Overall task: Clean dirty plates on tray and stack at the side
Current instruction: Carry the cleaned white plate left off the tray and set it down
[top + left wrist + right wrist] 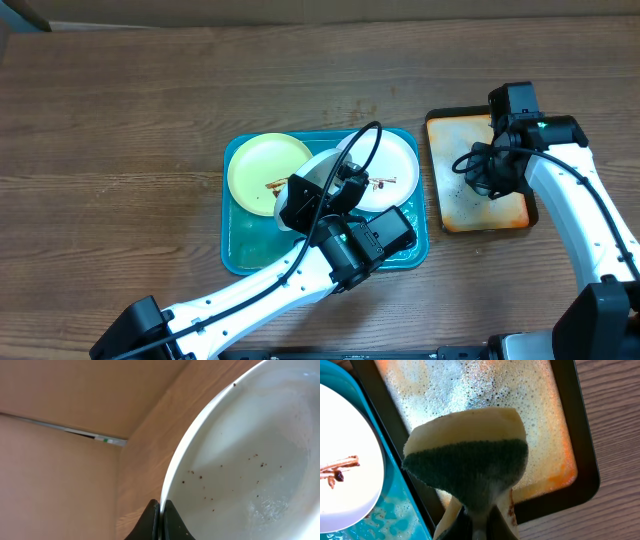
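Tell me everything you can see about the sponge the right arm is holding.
The sponge is pale yellow foam with a dark green scouring layer, and the green side faces the wrist camera. The right claw pinches it at one end, so it bends and fans out wide beyond the fingers. It is held over the small black tray, whose floor is covered in white suds. Whether the sponge touches the suds cannot be told.
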Controlling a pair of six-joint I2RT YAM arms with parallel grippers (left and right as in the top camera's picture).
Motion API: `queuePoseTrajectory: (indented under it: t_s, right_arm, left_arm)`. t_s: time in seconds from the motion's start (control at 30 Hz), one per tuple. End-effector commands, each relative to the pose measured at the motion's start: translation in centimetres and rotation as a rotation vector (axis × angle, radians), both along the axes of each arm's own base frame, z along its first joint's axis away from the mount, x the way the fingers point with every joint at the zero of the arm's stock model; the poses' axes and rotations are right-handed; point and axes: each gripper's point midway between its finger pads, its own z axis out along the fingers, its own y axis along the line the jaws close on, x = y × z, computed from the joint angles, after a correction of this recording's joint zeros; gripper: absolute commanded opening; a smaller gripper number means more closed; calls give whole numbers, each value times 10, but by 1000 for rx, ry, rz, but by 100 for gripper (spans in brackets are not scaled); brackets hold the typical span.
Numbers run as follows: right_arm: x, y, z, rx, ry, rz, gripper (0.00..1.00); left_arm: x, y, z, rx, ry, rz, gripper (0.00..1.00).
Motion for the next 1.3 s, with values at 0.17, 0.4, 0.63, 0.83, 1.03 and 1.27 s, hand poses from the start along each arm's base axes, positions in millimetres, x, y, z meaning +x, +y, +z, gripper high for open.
queuePoseTrajectory:
  t_s: [0.17, 0.4, 0.63, 0.83, 1.03, 1.27]
  right_arm:
    - [3, -1, 4, 4, -13, -3, 4]
    - [3, -1, 4, 4, -12, -3, 4]
    - [2, -1, 4, 4, -9, -2, 4]
    - [1, -1, 4, 3, -5, -2, 4]
    - [1, -1, 4, 3, -4, -2, 4]
    - [0, -1, 3, 3, -1, -2, 4]
  left_arm:
    - [1, 32, 9, -298, 75, 129, 4]
    - [7, 106, 4, -643, 185, 368, 4]
    - [10, 176, -24, -893, 265, 631, 4]
    - [7, 243, -42, -1047, 222, 861, 4]
    - [-2, 307, -69, -1080, 164, 1072, 4]
    - [-9, 346, -105, -1125, 162, 1223, 4]
